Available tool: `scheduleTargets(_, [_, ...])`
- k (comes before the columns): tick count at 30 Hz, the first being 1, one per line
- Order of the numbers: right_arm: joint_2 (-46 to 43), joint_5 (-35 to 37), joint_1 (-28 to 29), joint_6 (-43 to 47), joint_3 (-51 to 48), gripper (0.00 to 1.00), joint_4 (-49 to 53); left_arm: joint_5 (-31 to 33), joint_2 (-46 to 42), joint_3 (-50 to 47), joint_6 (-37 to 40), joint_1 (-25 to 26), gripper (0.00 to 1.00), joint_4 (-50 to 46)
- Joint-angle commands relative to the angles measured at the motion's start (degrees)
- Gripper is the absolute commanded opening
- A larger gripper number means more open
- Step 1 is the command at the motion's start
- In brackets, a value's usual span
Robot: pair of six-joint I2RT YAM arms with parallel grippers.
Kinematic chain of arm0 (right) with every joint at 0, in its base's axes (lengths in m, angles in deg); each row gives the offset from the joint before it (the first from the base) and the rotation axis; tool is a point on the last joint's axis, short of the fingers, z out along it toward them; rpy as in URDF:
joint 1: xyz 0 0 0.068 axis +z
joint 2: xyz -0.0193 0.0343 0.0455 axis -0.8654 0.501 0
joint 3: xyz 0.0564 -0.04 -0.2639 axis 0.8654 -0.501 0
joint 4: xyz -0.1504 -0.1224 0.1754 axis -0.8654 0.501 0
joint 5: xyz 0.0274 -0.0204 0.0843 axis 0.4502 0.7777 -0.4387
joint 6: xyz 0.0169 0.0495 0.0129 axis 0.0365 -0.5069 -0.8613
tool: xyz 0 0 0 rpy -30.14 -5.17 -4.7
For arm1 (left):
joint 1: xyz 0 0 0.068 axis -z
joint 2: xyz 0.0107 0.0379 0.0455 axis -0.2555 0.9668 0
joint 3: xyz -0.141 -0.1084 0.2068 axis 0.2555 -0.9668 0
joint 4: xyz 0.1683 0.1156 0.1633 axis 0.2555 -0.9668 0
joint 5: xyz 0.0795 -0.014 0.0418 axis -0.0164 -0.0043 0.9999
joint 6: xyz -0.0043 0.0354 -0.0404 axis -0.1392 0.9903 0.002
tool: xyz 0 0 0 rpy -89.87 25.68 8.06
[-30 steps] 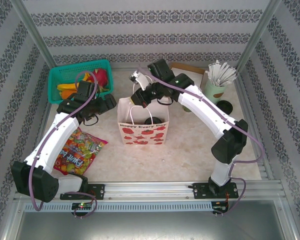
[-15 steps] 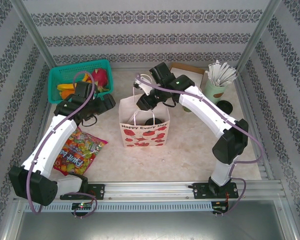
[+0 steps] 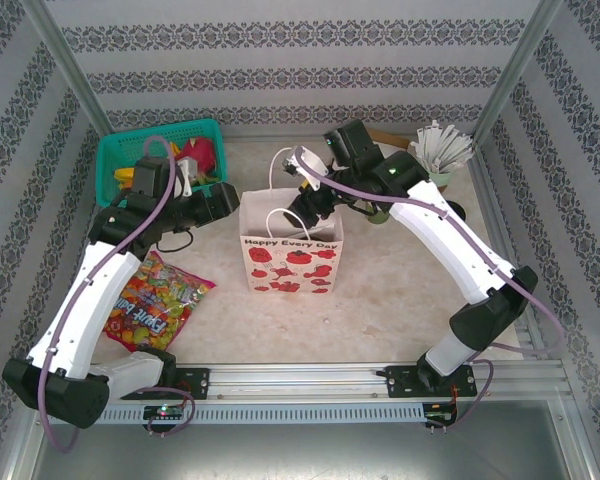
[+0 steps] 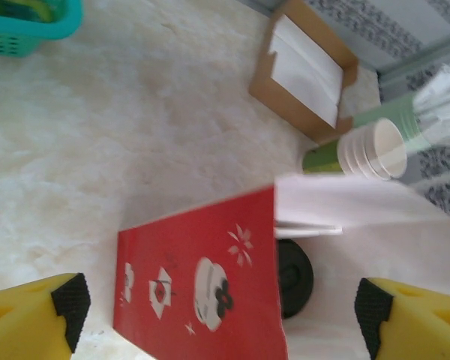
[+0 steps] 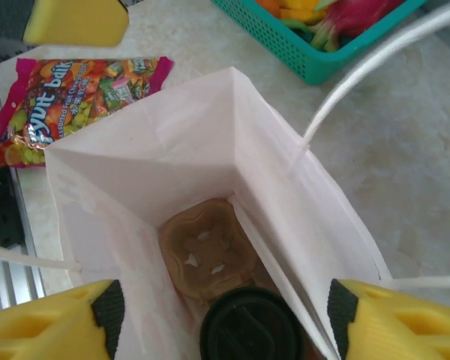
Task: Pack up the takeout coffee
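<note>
1. The takeout coffee (image 5: 251, 326) is standing upright at the bottom of the paper bag (image 3: 290, 262), with its black lid facing up.
2. A brown pulp tray (image 5: 202, 251) is lying on the bag's floor, right against the cup.
3. The right gripper (image 5: 225, 311) is hovering over the bag's open mouth. Its yellow fingers are spread wide, clear of the lid on both sides, and are gripping nothing.
4. The left gripper (image 4: 221, 311) is hanging just left of the bag, its jaws also wide apart and empty. In its wrist view the lid is showing through the bag's open top.
5. The bag is standing upright on the table (image 3: 380, 290), showing its strawberry print at the front, with its white handles sticking up.
6. A candy packet (image 3: 150, 305) is lying to the front left of the bag, and a teal basket (image 3: 115, 150) of fruit is sitting behind it to the left.
7. Behind the bag to the right, a brown napkin box (image 4: 307, 71), a stack of paper cups (image 4: 371, 146) and a pale green cup (image 3: 432, 180) full of white sticks are standing close together.
</note>
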Motion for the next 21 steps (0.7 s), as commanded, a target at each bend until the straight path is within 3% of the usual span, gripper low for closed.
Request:
scheduleTargets(1, [-1.8, 0.9, -0.6, 1.0, -0.9, 0.76, 1.3, -4.4, 2.4, 2.7, 6.1, 2.0, 0.88, -3.7])
scheduleTargets(6, [-4.9, 9.3, -0.8, -1.5, -2.3, 0.81, 0.7, -0.3, 6.5, 6.4, 9.4, 4.4, 0.81, -6.4])
scheduleTargets(7, [-5.5, 11.9, -0.8, -3.8, -2.3, 0.85, 0.1, 0.8, 7.4, 7.3, 10.0, 4.6, 0.78, -6.7])
scheduleTargets(8, [-6.0, 13.7, -0.9, -6.3, -2.3, 0.98, -0.3, 1.6, 8.5, 8.0, 10.3, 4.7, 0.74, -7.0])
scheduleTargets(13, [-9.4, 19.8, -1.4, -20.1, -3.2, 0.98, -3.6, 1.7, 13.5, 11.5, 11.6, 5.0, 0.52, -8.4])
scheduleTargets(17, [-11.0, 22.6, -5.0, -33.1, -6.5, 0.98, -7.5, 2.9, 16.2, 12.7, 12.7, 5.3, 0.35, -11.6])
scheduleTargets(21, [-9.5, 25.4, -9.6, -37.7, -9.0, 0.98, -9.5, 7.4, 15.4, 12.6, 12.5, 5.3, 0.17, -13.5])
